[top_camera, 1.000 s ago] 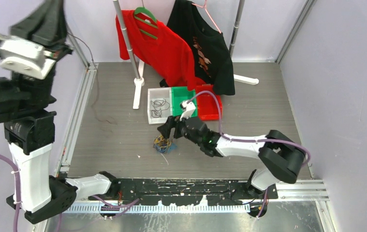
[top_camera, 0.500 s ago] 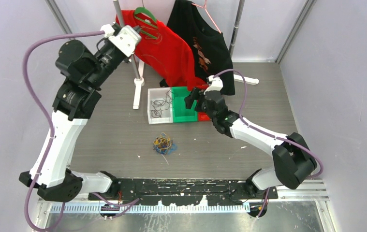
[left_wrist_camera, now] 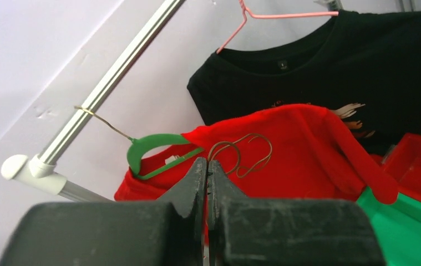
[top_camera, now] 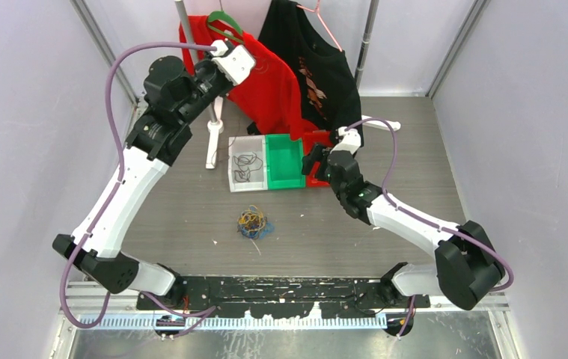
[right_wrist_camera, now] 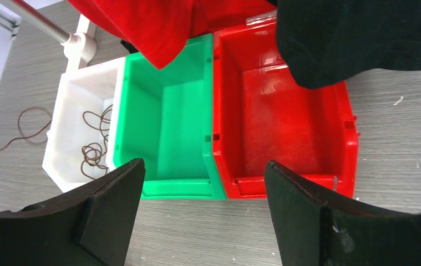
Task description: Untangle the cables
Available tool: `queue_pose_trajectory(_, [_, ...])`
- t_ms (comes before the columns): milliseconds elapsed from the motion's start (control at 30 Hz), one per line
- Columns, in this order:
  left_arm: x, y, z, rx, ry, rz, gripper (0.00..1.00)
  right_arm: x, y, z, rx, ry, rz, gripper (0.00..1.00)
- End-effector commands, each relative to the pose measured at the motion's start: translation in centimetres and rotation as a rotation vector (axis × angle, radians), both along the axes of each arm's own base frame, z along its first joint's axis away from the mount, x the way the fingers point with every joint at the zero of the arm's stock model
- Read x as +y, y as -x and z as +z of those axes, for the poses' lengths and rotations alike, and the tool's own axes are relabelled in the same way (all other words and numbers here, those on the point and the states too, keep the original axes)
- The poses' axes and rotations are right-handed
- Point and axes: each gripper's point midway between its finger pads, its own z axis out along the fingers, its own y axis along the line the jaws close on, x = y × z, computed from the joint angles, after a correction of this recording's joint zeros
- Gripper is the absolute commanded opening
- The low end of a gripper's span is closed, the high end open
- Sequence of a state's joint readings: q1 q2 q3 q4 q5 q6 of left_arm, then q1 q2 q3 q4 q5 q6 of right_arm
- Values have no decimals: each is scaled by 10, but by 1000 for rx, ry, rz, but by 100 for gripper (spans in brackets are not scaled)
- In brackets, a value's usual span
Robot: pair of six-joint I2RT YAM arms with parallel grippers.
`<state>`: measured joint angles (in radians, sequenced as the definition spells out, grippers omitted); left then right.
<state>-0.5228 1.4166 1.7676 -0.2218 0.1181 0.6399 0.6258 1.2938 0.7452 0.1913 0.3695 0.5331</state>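
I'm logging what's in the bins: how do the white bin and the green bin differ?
The white bin holds loose loops of thin dark cable; the green bin looks empty. The red shirt overhangs the green bin's far corner but not the white bin. Both are open-topped and stand side by side.

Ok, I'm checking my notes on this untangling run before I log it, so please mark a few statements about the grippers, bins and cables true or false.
1. The left gripper is shut. True.
2. The cable clump is held by the right gripper. False: it lies on the table, and the right gripper is open and empty.
3. The white bin has dark wire in it. True.
4. The green bin is full of cables. False: it is empty.
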Motion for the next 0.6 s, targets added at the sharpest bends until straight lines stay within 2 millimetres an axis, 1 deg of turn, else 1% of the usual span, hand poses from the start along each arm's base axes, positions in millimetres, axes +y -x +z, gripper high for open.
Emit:
queue_pose_trajectory(0, [8,1,16,-81,32,32,0,-14,-2,20,-53,-18,-63,83])
queue_pose_trajectory(100, [10,-6,3,-74,23,54,0,-19,0,23,-37,-13,-72,83])
queue_pose_trajectory(167, [12,-8,4,-82,19,67,0,-19,2,28,-34,-7,-63,83])
queue_pose_trajectory(233, [14,-7,16,-113,34,71,0,-20,5,31,-38,-7,-55,83])
queue_pose_trajectory(300, [16,-5,35,-157,44,74,0,-21,7,37,-47,-15,-50,83])
queue_pose_trajectory(433, [21,5,74,-253,36,75,0,-22,8,34,-37,0,-50,83])
queue_pose_trajectory(500, [24,9,87,-282,27,80,0,-24,7,31,-24,11,-57,83])
queue_pose_trajectory(567, [25,13,95,-296,9,83,0,-25,8,28,-13,15,-58,83])
